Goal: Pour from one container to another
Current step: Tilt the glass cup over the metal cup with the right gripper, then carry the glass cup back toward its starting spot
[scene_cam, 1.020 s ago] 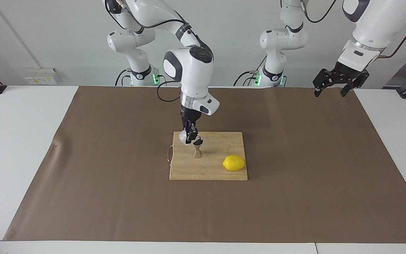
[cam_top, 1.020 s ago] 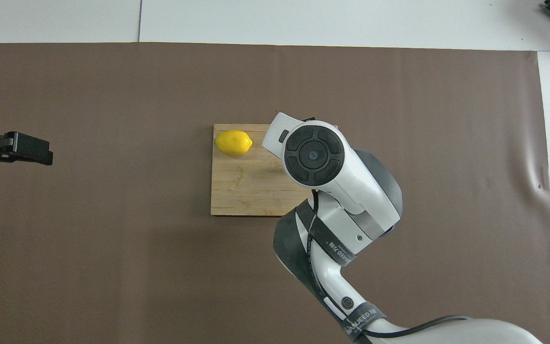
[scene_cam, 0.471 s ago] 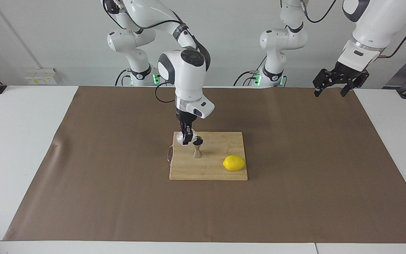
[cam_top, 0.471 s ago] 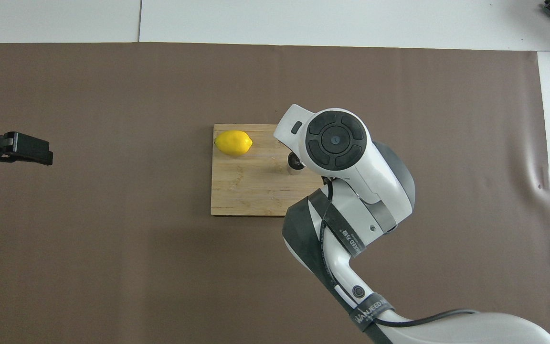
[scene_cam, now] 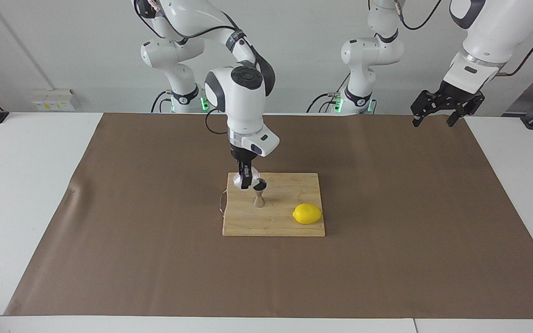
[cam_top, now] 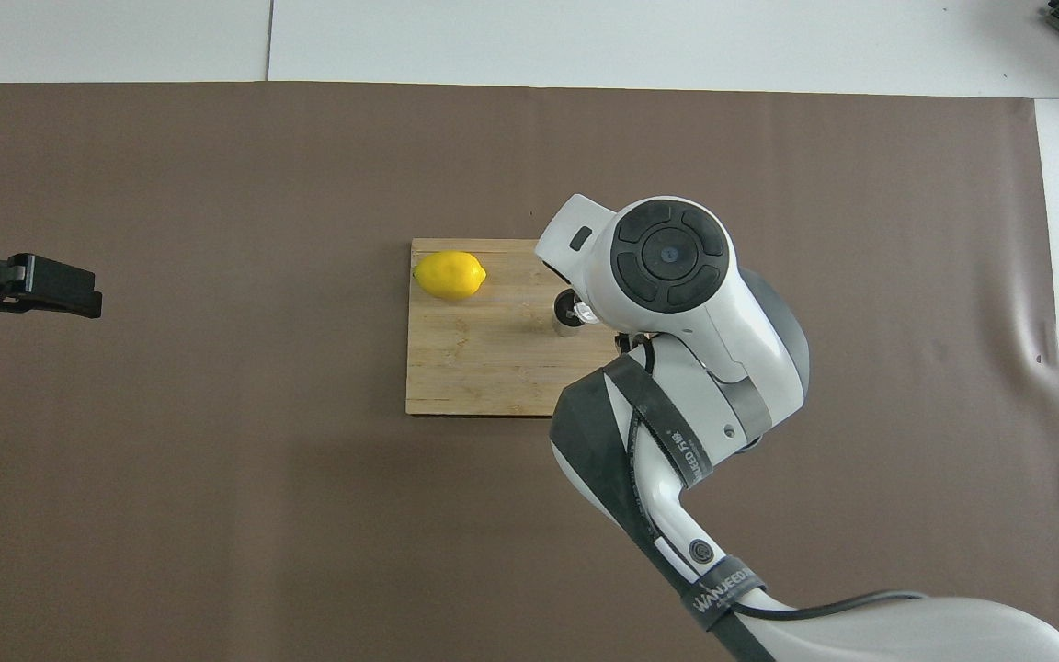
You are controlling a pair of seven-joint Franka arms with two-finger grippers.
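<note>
Right tool grips glass tumbler over jigger; left tool wide, waiting.

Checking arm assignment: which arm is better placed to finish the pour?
Right. Its end effector is shut on the glass tumbler, right beside the jigger on the cutting board. The left end effector waits, open, off toward its own end.

wall: plain white | table: white | brown mat on it

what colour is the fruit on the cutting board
Bright yellow: the lemon, clearest in the facing view.
</note>
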